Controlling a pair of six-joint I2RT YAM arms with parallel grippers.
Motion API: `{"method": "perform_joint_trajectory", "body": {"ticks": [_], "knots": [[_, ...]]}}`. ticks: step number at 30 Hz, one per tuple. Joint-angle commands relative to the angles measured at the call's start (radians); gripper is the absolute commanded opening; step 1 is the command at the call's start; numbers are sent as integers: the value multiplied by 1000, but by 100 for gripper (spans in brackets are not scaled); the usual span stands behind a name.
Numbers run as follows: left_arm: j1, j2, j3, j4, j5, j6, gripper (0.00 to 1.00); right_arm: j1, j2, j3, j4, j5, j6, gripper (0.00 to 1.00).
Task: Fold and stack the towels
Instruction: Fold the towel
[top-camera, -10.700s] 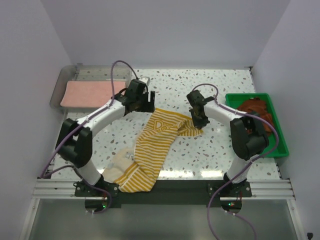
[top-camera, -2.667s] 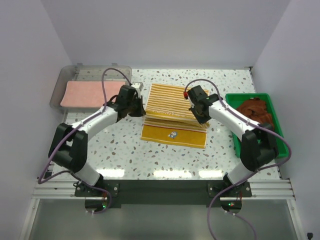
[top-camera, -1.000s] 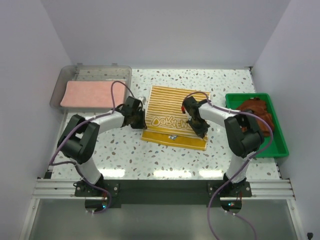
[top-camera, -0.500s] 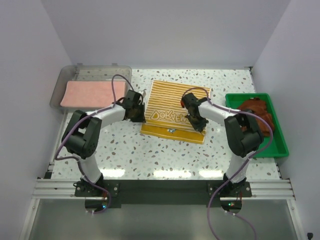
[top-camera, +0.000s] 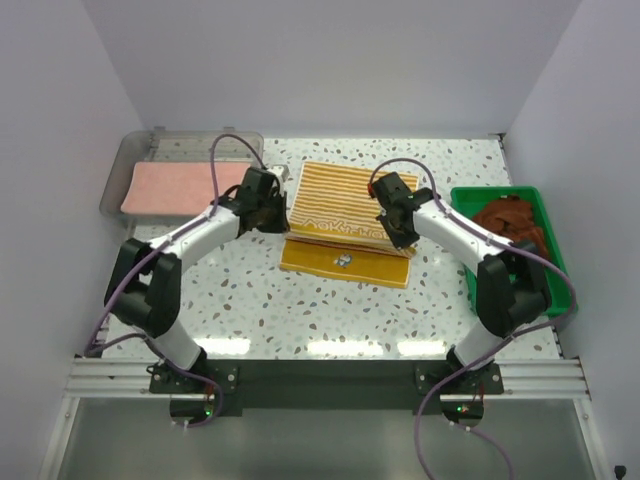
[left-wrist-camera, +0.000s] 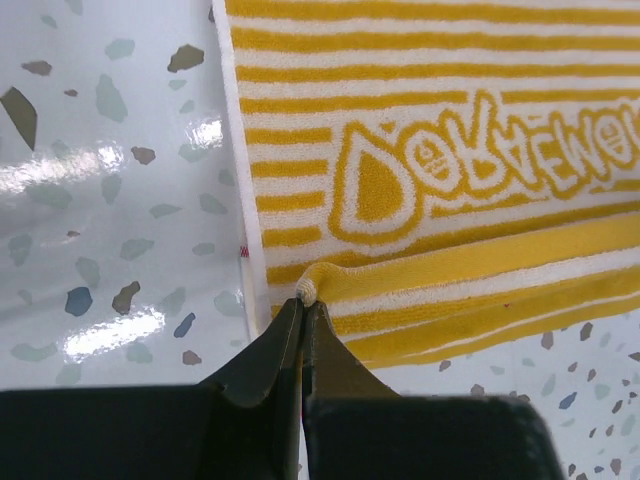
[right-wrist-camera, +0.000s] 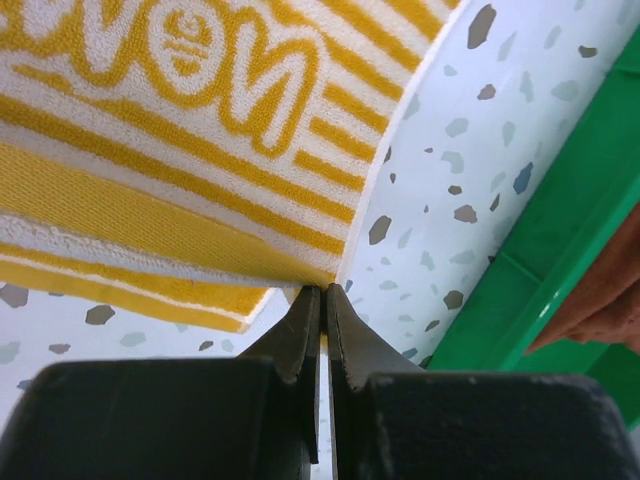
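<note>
A yellow-and-white striped towel (top-camera: 345, 200) with yellow lettering lies folded mid-table. Its upper layer is raised at the near edge, over a lower layer (top-camera: 343, 262) that bears a small figure. My left gripper (top-camera: 285, 222) is shut on the raised layer's left corner. In the left wrist view that gripper (left-wrist-camera: 306, 300) has a bunched bit of the towel (left-wrist-camera: 450, 150) nipped at its tips. My right gripper (top-camera: 407, 242) is shut on the right corner. The right wrist view shows it (right-wrist-camera: 322, 290) under the edge of the towel (right-wrist-camera: 150, 150).
A folded pink towel (top-camera: 175, 187) lies in a clear tray (top-camera: 130, 160) at the back left. A green bin (top-camera: 555, 270) at the right holds crumpled brown towels (top-camera: 510, 215). The bin's wall (right-wrist-camera: 560, 230) is close beside my right gripper. Speckled table (top-camera: 250, 290) surrounds the towel.
The left gripper has come down and the right has risen, both now shut on the towel's corners. The towel has been folded, the lettered layer laid over the lower layer with the small figure.
</note>
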Motion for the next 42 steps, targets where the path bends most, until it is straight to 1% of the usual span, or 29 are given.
{"method": "perform_joint_trajectory", "body": {"ticks": [1, 6, 7, 12, 17, 21, 25, 26, 28, 29, 30, 35, 38, 42], "knots": [[45, -101, 17, -71, -143, 58, 0, -25, -84, 22, -150, 128, 1, 0], [45, -153, -43, -66, -141, 55, 0, -23, -132, -24, -158, 68, 12, 0], [45, -156, -55, -63, -134, 50, 0, -23, -134, -32, -157, 70, 41, 0], [43, -170, -136, -16, -112, 30, 0, -20, -114, -71, -132, 34, 49, 0], [43, -143, -172, 0, -106, 19, 0, -20, -69, -93, -103, 39, 38, 0], [43, -142, -129, -22, -120, 24, 0, -20, -61, -49, -124, 76, 33, 0], [43, -175, -80, -74, -135, 30, 0, -18, -98, 8, -195, 79, 41, 0], [43, -207, -72, -83, -129, 27, 0, -17, -124, 30, -212, 76, 44, 0], [42, -257, -101, -51, -121, 25, 0, -12, -156, 42, -232, 53, 49, 0], [43, -295, -142, -13, -114, 24, 0, -11, -169, 36, -229, 33, 49, 0], [43, -300, -153, -10, -115, 18, 0, -11, -184, 27, -223, 5, 49, 0], [43, -247, -205, -11, -107, 5, 0, -5, -167, -48, -224, 2, 49, 0], [43, -222, -259, 26, -111, 5, 0, -3, -167, -93, -192, -15, 40, 0], [43, -164, -278, 46, -98, 1, 0, -5, -123, -121, -158, -19, 29, 0]]}}
